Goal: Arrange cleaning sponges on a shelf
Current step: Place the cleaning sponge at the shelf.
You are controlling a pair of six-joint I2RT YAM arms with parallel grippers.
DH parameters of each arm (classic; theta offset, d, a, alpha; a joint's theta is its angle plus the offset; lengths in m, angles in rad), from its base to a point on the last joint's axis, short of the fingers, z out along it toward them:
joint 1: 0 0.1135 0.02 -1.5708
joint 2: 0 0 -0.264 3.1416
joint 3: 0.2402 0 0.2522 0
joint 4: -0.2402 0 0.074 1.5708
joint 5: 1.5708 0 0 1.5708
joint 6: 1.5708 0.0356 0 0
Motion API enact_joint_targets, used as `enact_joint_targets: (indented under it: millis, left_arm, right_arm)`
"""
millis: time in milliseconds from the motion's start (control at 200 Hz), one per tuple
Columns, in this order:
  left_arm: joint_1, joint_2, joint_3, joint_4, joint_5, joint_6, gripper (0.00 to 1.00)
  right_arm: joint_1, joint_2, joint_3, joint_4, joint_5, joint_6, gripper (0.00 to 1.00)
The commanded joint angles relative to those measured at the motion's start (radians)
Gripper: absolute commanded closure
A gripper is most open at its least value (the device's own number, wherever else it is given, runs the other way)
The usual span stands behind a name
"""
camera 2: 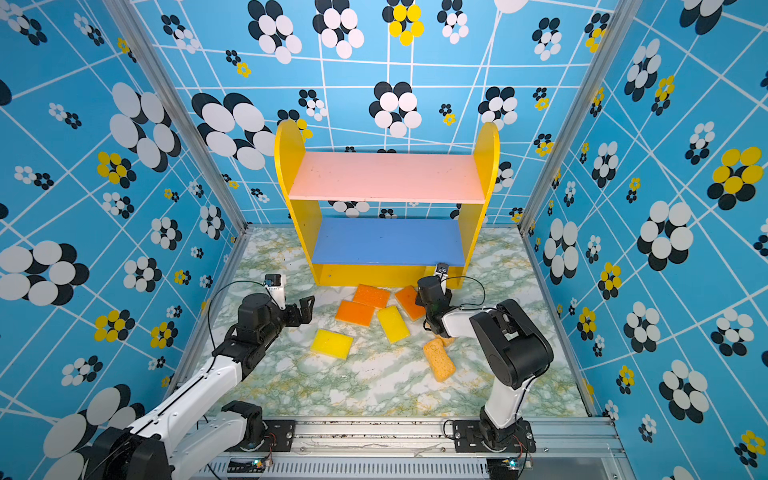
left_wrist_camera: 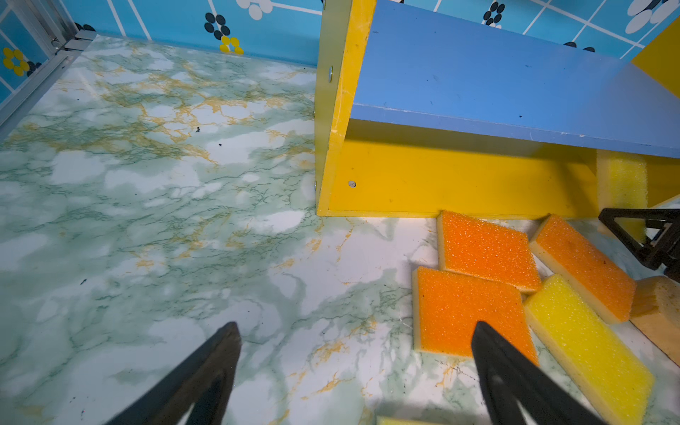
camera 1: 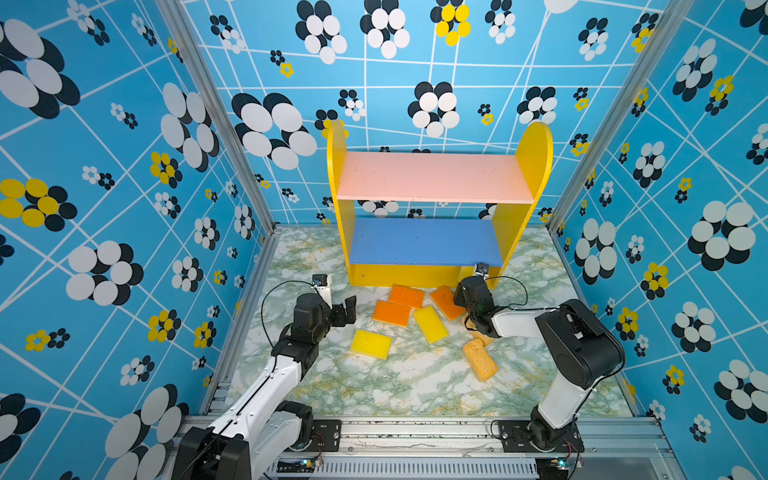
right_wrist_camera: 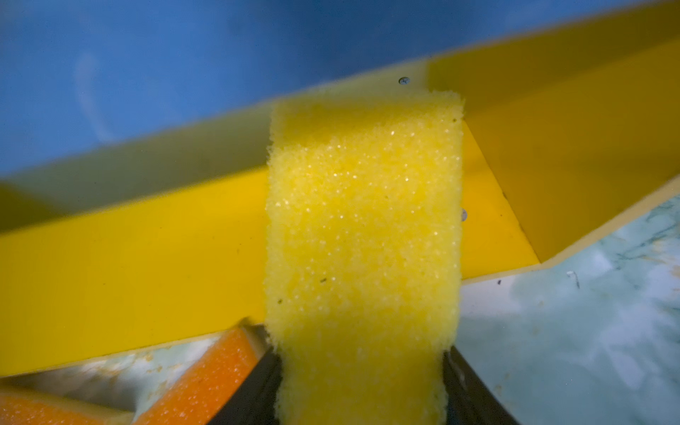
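our right gripper (right_wrist_camera: 358, 355) clamps a yellow sponge (right_wrist_camera: 364, 220), poked under the blue board (camera 1: 424, 243) of the shelf (camera 1: 434, 176), right of centre in both top views. our left gripper (left_wrist_camera: 355, 331) gapes empty, lower left of the shelf.

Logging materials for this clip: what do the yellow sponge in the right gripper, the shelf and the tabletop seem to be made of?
Yellow sponge: open-cell foam, matte, with a coarse face that glints and fuzzy edges.
Shelf: apparently painted wood or fibreboard; screw heads show, and the paint is scuffed along the edges.
Tabletop: probably a marble-print film with a soft sheen, though real stone cannot be ruled out.
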State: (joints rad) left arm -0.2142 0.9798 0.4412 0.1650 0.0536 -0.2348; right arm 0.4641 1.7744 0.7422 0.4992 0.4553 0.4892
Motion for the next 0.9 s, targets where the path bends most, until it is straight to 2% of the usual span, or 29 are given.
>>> enact_joint_targets:
  millis: [0,895]
  left_arm:
    - [0.012,-0.015,-0.004,0.024,0.011,0.012,0.01]
    - [0.017,-0.055,-0.030,0.022,0.005,0.012,0.01]
  right_arm:
    - [-0.008,0.032,0.024,0.054,0.000,-0.029,0.41]
    - [-0.036,0.092,0.063,0.019,0.011,-0.111,0.39]
